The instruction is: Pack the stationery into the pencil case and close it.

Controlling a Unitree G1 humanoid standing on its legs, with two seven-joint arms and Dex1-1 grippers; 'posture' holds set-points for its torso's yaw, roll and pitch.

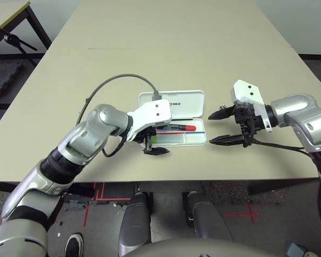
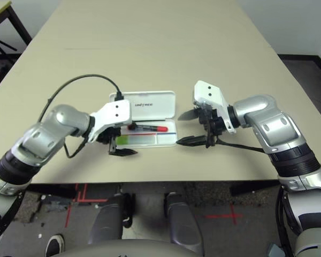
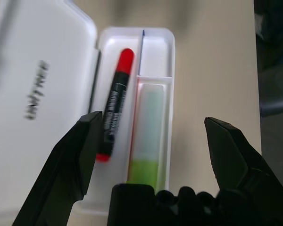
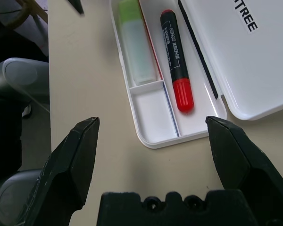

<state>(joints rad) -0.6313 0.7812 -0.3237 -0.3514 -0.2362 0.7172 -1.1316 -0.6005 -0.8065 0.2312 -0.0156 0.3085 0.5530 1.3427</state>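
Case (image 1: 174, 99) sits open mid-table, lid flat at 12 o'clock, tray toward the robot. Marker (image 4: 175, 58) and highlighter (image 4: 136, 41) already lie inside, side by side in their slots. Left gripper (image 1: 151, 143) hangs over the tray's 9 o'clock end, jaws released and empty; right gripper (image 1: 223, 127) waits at 3 o'clock, jaws spread too. Closing looks next: I'd hook the lid's far edge and fold it gently. Smooth hard plastic, rounded corners, probably slides on the matte table (image 1: 150, 48).

case (image 1: 174, 100): white, lid open flat, near table's front edge
marker (image 4: 176, 60): black, red end, in case
highlighter (image 4: 134, 40): lime-green, in case beside marker
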